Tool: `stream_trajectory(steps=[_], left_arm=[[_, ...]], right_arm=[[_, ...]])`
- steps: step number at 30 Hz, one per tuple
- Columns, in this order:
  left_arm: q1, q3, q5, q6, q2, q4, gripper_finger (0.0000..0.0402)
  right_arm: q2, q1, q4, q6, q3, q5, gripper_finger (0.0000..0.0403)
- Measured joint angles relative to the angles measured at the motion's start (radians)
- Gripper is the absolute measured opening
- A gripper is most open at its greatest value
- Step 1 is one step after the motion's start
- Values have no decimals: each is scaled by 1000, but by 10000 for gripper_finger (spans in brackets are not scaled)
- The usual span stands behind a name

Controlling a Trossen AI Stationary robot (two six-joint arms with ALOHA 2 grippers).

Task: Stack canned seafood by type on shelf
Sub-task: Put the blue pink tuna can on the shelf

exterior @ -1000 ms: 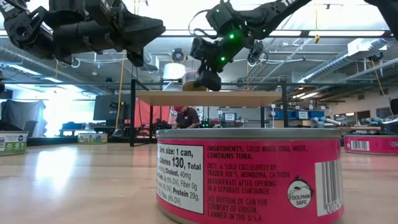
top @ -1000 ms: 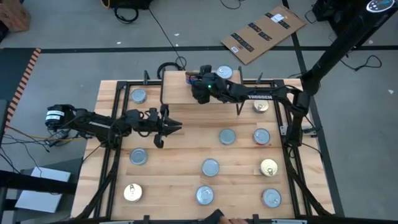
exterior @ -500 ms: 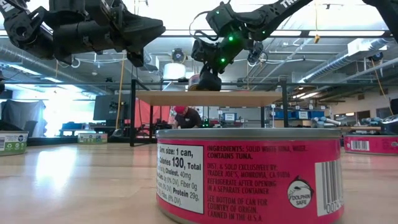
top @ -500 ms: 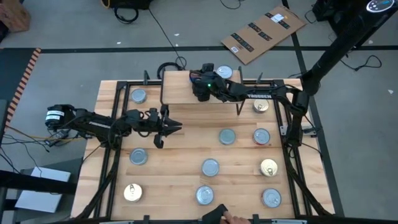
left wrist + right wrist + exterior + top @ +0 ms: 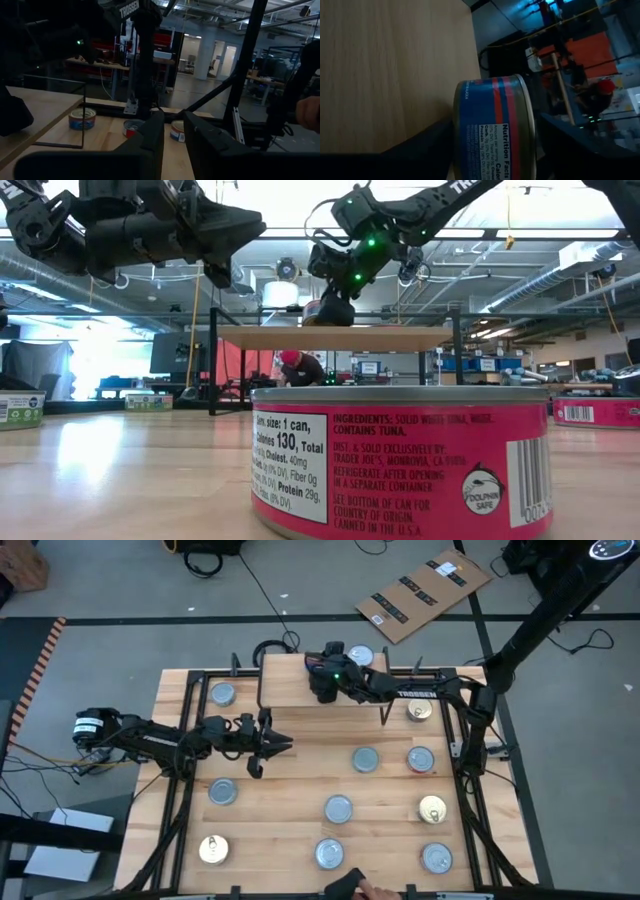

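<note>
My right gripper (image 5: 316, 678) reaches from the table's right over the shelf (image 5: 290, 692), a light-wood board on black wire legs (image 5: 340, 337). It is part open around a blue-and-red labelled tin (image 5: 495, 125), which in the low view shows beside the gripper (image 5: 335, 308) as a tin (image 5: 314, 311) just above the board. A silver-topped tin (image 5: 360, 657) stands on the shelf's far side. My left gripper (image 5: 283, 743) hovers over the table left of centre, open by a narrow gap (image 5: 173, 130), touching nothing. Several more tins stand on the tabletop. My right gripper has the tin between its two fingers, which come in level from the table's right. One finger (image 5: 427, 145) lies at the tin's bottom end (image 5: 457, 125), the other (image 5: 575, 145) at its top rim (image 5: 533, 125). The tin is upright; I cannot tell whether it rests on the board (image 5: 385, 60).
Tins stand about the table: left (image 5: 222, 693) (image 5: 221, 792) (image 5: 212, 849), middle (image 5: 366, 760) (image 5: 338, 808) (image 5: 330, 854), right (image 5: 420, 711) (image 5: 421, 759) (image 5: 432, 809) (image 5: 436, 858). A red-labelled tin (image 5: 400, 465) fills the low view's foreground. A person's hand (image 5: 365, 890) shows at the near edge.
My right gripper has opened wider around the tin and shifted slightly toward the table's far side. A person's hand has stayed in view at the near edge.
</note>
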Motion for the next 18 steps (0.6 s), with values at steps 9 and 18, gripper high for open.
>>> stream_trajectory(steps=[9,18], left_arm=[[0,0,29,-1,0,0,78],[0,0,29,-1,0,0,78]], right_arm=[[2,-23,-140,234,103,-85,279],[1,-26,-237,293,113,-140,274]])
